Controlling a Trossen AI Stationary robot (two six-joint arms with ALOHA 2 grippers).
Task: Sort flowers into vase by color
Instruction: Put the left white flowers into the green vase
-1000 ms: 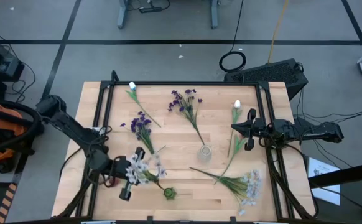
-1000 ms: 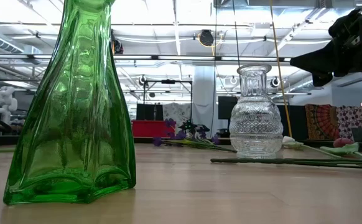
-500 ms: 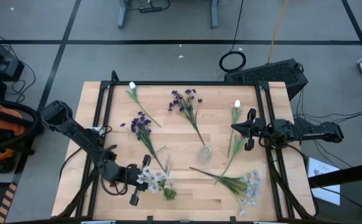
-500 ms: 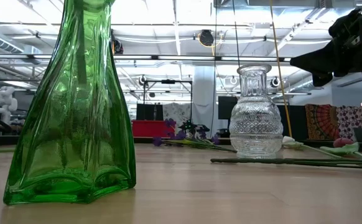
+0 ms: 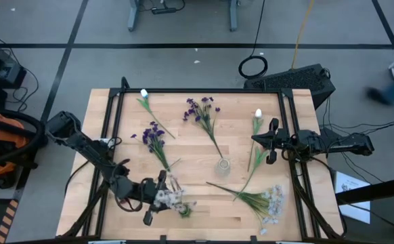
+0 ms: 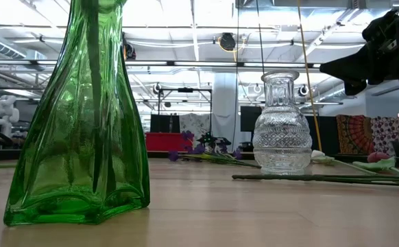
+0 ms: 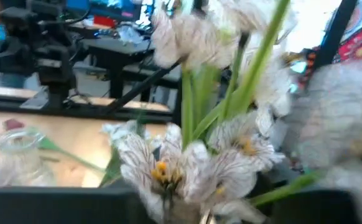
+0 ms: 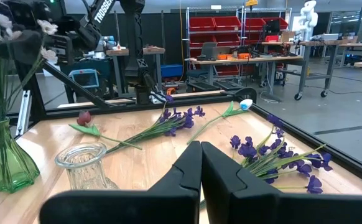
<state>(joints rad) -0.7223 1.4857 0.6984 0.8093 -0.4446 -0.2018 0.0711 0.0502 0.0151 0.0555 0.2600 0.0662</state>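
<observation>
Since a second ago, the left end effector [image 5: 158, 198] has carried the white spray [image 5: 170, 198] from beside the green vase [image 5: 183, 211] to over its mouth, near the surface's [image 5: 183, 152] front edge. We see stems now inside the vase in the low view [image 6: 93, 116], and the right wrist view shows the spray standing upright in it. Fingers appear parted around the blooms; we cannot tell whether they have let go.

Right end effector [image 5: 273, 140] hangs unmoved near the right edge, fingers clenched on nothing.

Clear vase [image 5: 223, 165] stands empty mid-surface. Flowers lying loose:
- two purple clusters [image 5: 154, 135] [image 5: 201, 110] toward the back and centre
- white bud [image 5: 143, 94] near the back-left corner
- white bud [image 5: 257, 115] beside the right end effector
- white bunch [image 5: 271, 202] near the front-right corner
</observation>
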